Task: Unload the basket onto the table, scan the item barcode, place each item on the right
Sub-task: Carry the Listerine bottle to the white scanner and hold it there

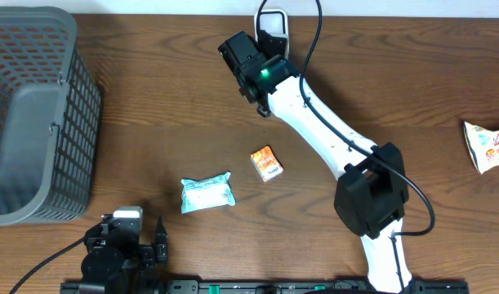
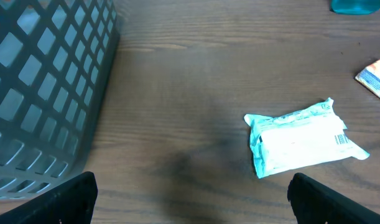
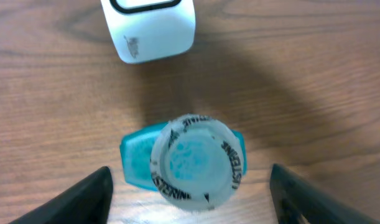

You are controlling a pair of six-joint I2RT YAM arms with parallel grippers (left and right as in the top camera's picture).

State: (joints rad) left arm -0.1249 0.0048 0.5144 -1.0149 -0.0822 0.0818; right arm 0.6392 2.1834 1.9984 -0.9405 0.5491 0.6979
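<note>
While one bottle (image 3: 193, 160) stands, one scanner (image 3: 150, 28) (white)

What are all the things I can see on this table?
basket: one, grey, left side
packet: one, white and teal, middle
small box: one, orange, right of the packet
snack bag: one, pale with orange print, right edge
scanner: one, white, far edge
mouthwash bottle: one, blue with clear cap, upright near the scanner
table: one, brown wood
left gripper: one, black, open, near the basket
right gripper: one, black, open, over the bottle
</note>
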